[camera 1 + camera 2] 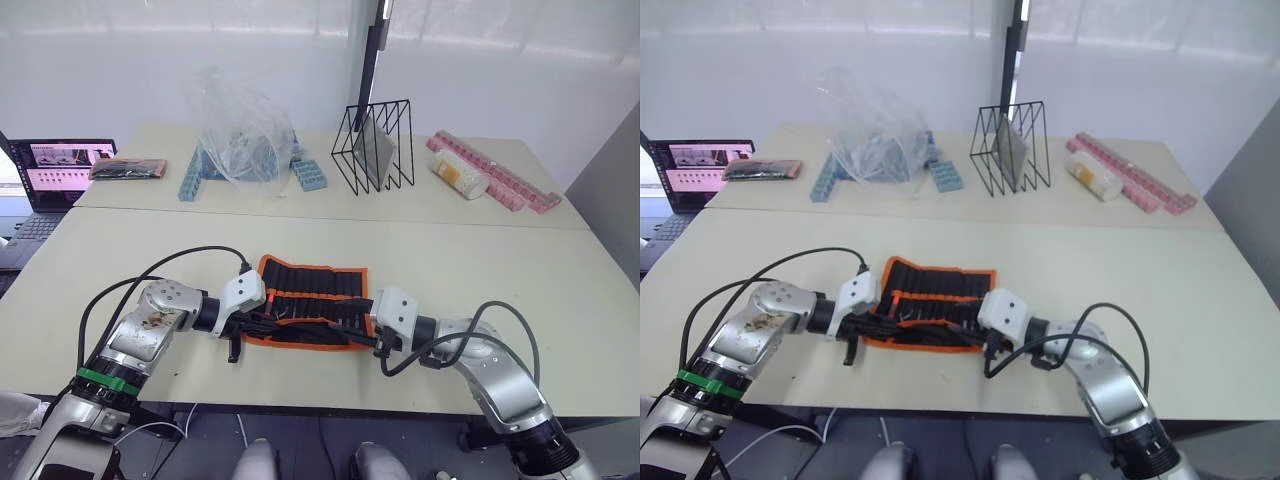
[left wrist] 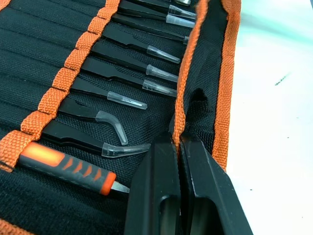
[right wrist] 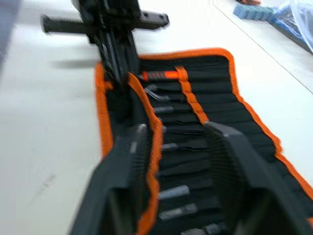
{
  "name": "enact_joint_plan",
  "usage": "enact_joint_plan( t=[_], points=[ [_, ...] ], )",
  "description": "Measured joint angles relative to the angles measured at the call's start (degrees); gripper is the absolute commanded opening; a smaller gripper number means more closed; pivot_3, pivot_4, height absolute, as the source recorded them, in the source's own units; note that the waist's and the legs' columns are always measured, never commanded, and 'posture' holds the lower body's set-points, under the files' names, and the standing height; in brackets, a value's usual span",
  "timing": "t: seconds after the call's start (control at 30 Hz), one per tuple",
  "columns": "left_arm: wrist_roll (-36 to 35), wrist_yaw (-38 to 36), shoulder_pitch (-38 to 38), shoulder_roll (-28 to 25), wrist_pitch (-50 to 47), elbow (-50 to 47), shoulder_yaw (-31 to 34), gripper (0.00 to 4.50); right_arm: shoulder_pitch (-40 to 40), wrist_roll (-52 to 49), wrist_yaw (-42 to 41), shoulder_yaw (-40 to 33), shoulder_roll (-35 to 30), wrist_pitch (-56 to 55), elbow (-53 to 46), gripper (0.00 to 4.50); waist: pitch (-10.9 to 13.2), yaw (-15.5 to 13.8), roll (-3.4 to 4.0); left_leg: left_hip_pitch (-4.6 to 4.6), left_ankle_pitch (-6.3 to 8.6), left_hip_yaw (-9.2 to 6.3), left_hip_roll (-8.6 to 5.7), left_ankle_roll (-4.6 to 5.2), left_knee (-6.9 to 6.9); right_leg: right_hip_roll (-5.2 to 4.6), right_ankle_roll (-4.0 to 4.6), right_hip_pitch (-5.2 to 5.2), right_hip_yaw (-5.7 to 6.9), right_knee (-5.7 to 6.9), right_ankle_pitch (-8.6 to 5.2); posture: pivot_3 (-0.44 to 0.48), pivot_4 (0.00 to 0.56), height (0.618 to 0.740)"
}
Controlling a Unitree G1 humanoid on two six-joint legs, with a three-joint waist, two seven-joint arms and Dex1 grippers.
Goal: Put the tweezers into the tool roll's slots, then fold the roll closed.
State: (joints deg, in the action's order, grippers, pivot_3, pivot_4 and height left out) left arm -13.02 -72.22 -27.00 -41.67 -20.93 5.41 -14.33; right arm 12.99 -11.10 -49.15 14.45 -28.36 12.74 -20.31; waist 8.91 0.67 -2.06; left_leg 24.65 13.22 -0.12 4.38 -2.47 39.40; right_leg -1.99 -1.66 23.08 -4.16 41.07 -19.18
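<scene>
Left wrist view: my left gripper has its fingers clamped on the roll's near flap, tweezers already in the slots. Right gripper fingers are apart, straddling the same flap. I'd lift both ends evenly and fold away from me. Roll lies mid-tabletop; laptop far left, wire rack behind.

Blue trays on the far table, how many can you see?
2 show clearly: one blue tray at the plastic bag's left edge, another at its right, near the wire rack. Bluish shapes show through the bag, so more may be hidden.
</scene>
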Motion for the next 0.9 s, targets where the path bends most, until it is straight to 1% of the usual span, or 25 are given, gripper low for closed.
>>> enact_joint_plan(
  t=[0.17,0.2,0.3,0.33,0.37,0.53,0.73,0.87,0.9],
  points=[
    [0.1,-0.2,0.0,0.0,0.0,0.0,0.0,0.00,0.0,0.0,-2.0,1.7,-1.0,-0.3,-2.0,2.18,0.0,0.0,0.00,-0.01,0.00,0.00,0.00,0.00,0.00,0.01,0.00,0.00,0.01,0.00,0.00,0.000,0.150,0.684],
    [0.2,-0.2,0.0,-0.1,0.0,0.0,0.0,0.00,0.0,0.9,-1.9,2.9,-0.7,-0.9,-1.5,1.66,0.0,0.0,0.00,-0.01,0.00,0.00,0.00,0.00,0.00,0.01,0.00,0.00,0.01,0.00,0.00,0.000,0.150,0.684],
    [0.2,-0.2,-0.1,-0.1,0.1,0.0,0.0,0.00,0.1,2.7,-1.8,5.2,-0.1,-2.4,0.3,0.70,0.0,0.0,0.00,0.00,0.00,0.00,0.00,0.00,0.00,0.00,0.00,0.00,0.01,0.00,0.00,0.000,0.150,0.684],
    [0.2,-0.2,-0.1,-0.1,0.0,0.0,0.0,0.00,0.1,3.3,-1.7,5.4,0.0,-3.0,1.1,0.28,0.0,0.0,0.00,0.00,0.00,0.00,0.00,0.00,0.00,0.00,0.00,0.00,0.01,0.00,0.00,0.000,0.150,0.684],
    [0.2,-0.2,-0.1,-0.1,0.0,0.0,0.0,0.00,0.1,3.7,-1.7,5.4,0.0,-3.6,1.7,0.04,0.0,0.0,0.00,0.00,0.00,0.00,0.00,0.00,0.00,0.00,0.00,0.01,0.01,0.00,0.00,0.000,0.150,0.684],
    [0.2,-0.3,-0.1,-0.3,0.0,-0.1,0.0,0.00,0.5,6.0,-0.9,5.5,0.5,-5.4,4.9,0.04,0.0,0.0,0.00,-0.01,0.00,0.00,0.00,0.00,0.00,0.01,0.00,0.01,0.01,0.00,0.00,0.000,0.150,0.684],
    [0.2,-0.5,0.0,-1.0,0.0,-0.2,0.3,0.00,2.9,9.8,1.2,5.6,2.0,-6.6,13.5,0.04,0.0,0.2,0.00,-0.01,0.00,0.00,0.01,0.00,-0.01,0.02,0.01,0.04,0.01,0.01,0.00,0.000,0.150,0.684],
    [0.0,-0.6,0.2,-1.4,0.0,-1.1,0.7,0.00,3.7,10.0,1.2,5.7,2.4,-6.5,15.5,0.04,0.0,0.1,0.02,0.00,0.00,0.00,0.01,0.00,-0.01,0.01,0.01,0.03,0.01,0.01,0.00,0.000,0.150,0.684],
    [-0.2,-0.6,0.2,-1.4,0.0,-1.1,0.9,0.61,3.8,9.9,1.2,5.7,2.5,-6.5,15.7,0.00,0.0,0.1,0.02,0.00,0.00,0.00,0.01,0.00,-0.01,0.02,0.01,0.03,0.01,0.01,0.00,0.000,0.150,0.684]
  ],
)
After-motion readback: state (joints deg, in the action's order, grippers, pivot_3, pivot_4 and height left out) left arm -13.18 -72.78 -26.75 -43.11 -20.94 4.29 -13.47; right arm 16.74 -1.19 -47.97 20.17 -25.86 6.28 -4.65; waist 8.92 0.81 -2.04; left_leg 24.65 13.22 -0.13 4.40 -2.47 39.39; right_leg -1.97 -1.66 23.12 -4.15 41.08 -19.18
